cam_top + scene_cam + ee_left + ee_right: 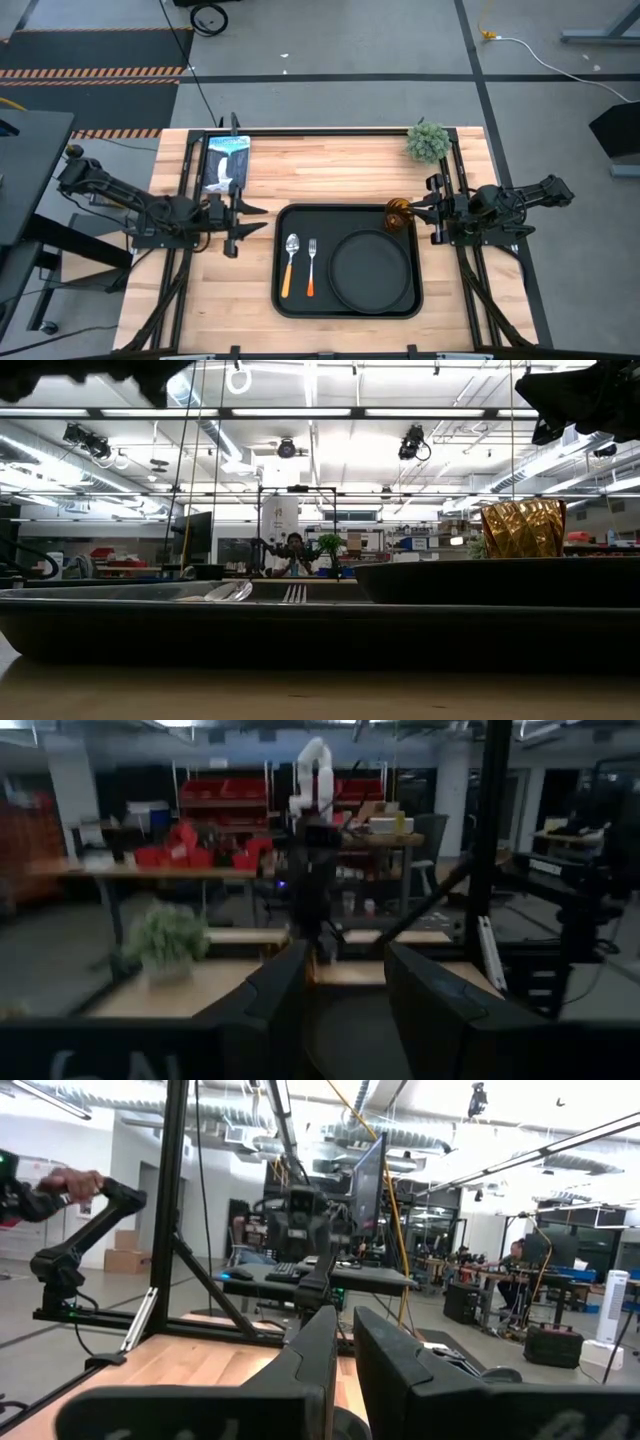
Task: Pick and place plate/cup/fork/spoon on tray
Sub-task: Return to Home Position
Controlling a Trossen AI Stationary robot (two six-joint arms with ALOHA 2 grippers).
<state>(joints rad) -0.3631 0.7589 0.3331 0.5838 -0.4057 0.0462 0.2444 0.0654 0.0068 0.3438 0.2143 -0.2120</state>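
The black tray (300, 302) lies mid-table. On it are the round black plate (372, 270) at the right, and the spoon (291, 262) and the fork (311, 265) side by side at the left. The amber cup (399, 214) stands upright in the tray's far right corner and also shows in the low view (523, 528). My right gripper (420, 212) is beside the cup on its right, raised above it and apart from it, with its fingers (320, 1350) only a narrow gap apart. My left gripper (255, 220) is open and empty at the tray's left, with its fingers (280, 1000) wide apart.
A small green potted plant (428, 142) stands at the table's far right corner. A printed card (226, 162) lies at the far left. The arm frames run along both table sides. Bare wood lies between the tray and the far edge.
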